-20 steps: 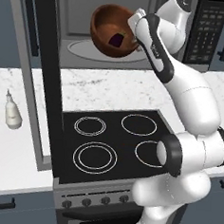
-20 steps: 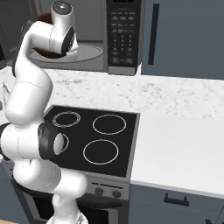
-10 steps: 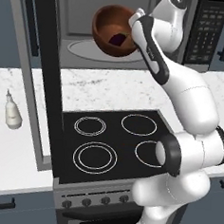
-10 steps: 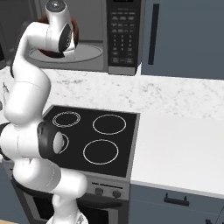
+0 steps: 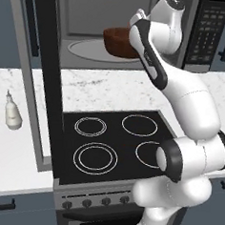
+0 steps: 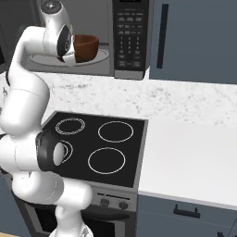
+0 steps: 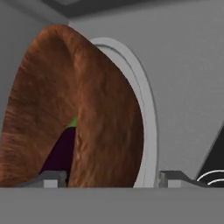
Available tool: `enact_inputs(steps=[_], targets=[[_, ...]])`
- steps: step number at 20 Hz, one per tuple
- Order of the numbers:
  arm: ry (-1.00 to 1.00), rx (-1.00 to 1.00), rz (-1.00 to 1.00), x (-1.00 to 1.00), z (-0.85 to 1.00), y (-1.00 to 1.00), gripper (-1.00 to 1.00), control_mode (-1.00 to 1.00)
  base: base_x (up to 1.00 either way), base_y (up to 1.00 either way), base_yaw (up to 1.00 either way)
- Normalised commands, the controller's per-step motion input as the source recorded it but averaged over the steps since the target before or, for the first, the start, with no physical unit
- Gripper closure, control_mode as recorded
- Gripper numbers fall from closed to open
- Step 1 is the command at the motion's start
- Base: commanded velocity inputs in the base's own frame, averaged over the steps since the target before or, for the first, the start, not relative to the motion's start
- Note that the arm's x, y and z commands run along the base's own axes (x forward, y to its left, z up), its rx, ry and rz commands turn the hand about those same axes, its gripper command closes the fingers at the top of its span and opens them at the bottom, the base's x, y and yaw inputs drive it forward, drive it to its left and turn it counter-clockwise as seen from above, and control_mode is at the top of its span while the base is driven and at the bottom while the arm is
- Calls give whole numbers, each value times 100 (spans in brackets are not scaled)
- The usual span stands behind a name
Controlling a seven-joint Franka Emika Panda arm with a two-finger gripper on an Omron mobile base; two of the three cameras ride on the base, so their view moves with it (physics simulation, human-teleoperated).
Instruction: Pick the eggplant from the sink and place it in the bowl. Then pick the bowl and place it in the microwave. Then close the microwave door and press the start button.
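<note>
The reddish-brown bowl [image 5: 117,40] [image 6: 86,46] stands upright on the round turntable plate [image 5: 86,49] inside the microwave [image 6: 134,37]. In the hand view the bowl [image 7: 100,122] looms close, and the dark purple eggplant [image 7: 61,151] lies inside it. My gripper [image 7: 110,177] is open, its fingertips [image 7: 48,177] straddling the bowl's near wall, with a gap on the outer side. The microwave door [image 5: 42,56] is swung wide open to the left. The sink is out of view.
Below the microwave lies a black cooktop [image 5: 112,143] [image 6: 97,143] with several ring burners. Two pale bottles [image 5: 12,111] stand on the left counter. A white counter [image 6: 194,157] stretches to the right of the stove.
The bowl came down from a tilted hold in the air to rest upright on the turntable. The jaws have opened off its wall.
</note>
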Motion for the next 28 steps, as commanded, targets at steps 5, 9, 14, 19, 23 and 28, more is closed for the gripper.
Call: enact_inputs(steps=[5,9,14,19,23,28], targets=[[-20,0,0,-53,1,2,-100,-100,0,0,0],[-22,0,0,-96,4,1,-100,-100,0,0,0],[-4,0,0,-94,-9,0,-100,-100,0,0,0],[5,-12,2,-22,-25,0,-100,-100,0,0,0],[2,-20,-1,-56,-1,-18,-100,-100,0,0,0],[7,-29,-9,-37,-1,-30,-100,-100,0,0,0]])
